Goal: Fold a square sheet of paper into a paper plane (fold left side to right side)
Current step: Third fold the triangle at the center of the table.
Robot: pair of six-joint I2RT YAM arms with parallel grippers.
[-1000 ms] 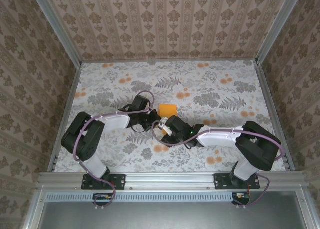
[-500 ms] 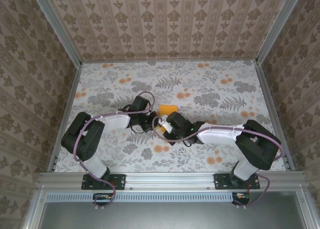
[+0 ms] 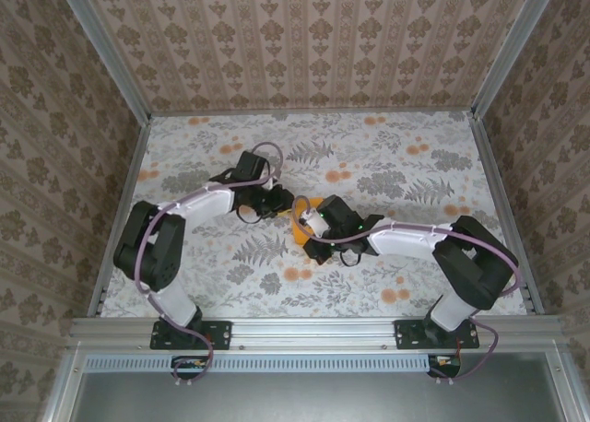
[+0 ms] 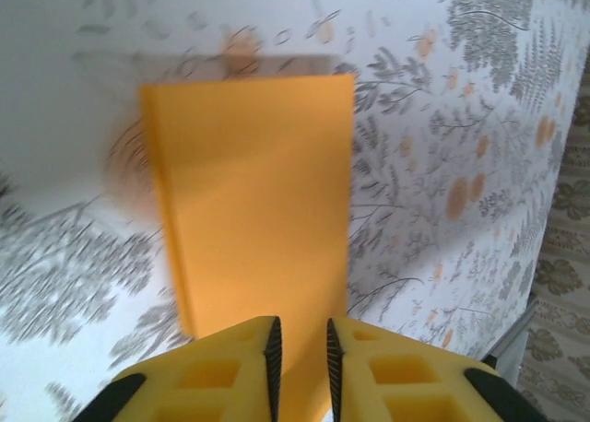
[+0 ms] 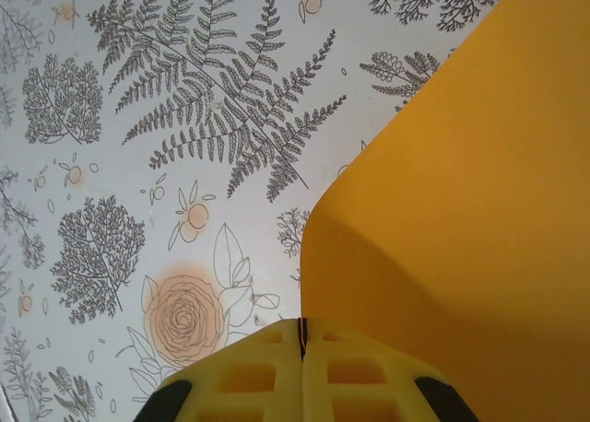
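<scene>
Now | square sheet of paper (image 5: 461,210) | edge in right tool (image 5: 301,328) | under left tool (image 4: 302,334)

Paper sheet (image 4: 253,210) on table (image 3: 415,155) btwn L gripper (image 4: 300,334) and R gripper (image 5: 301,325).

The table (image 3: 415,155), covered in a grey-leaf floral print, bears the square sheet of paper (image 4: 249,192), apparently folded in half.

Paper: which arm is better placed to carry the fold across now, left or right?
Right. The right gripper is shut on an edge of the paper, and that side curls up off the table. The left gripper has its jaws slightly apart over the paper, seemingly gripping nothing.
</scene>
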